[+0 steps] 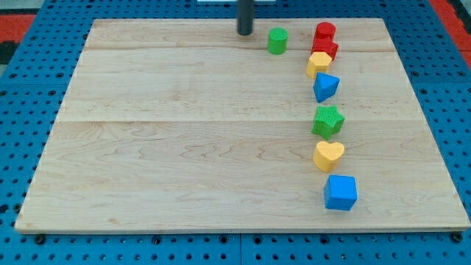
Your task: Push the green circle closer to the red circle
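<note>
Near the view's top, my tip (244, 33) stands just left of the green circle (277, 41), apart from it, likely placed to shove it rightward toward the red circle (324, 31), which sits near it. No fingers exist on this rod. Below run yellow, blue and green blocks down the pale wooden tabletop (184, 147), which lies on blue pegboard (29, 243).

rod (244, 16) cut off by the view's top, second red block (326, 49) partly hidden behind yellow block (318, 65)
</note>
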`<state>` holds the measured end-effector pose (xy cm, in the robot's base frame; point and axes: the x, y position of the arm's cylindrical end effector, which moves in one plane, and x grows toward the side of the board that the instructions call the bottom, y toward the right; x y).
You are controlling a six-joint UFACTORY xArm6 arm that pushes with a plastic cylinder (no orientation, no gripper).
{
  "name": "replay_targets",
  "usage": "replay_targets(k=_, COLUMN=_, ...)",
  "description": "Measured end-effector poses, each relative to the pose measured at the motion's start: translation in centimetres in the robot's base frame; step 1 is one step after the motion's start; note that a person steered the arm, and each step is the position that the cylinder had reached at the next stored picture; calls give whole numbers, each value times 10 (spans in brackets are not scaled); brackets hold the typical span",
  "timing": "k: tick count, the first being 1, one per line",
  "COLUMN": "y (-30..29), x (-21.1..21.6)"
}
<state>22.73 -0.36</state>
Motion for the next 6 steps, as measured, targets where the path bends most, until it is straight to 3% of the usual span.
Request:
replay_targets(k=1, y=15, x=69)
replay_targets(k=2, y=36, x=86)
replay_targets(k=4, y=112, x=2)
replay_targets(k=5, y=115, x=-10)
replay_targets(k=6, y=68, x=-13)
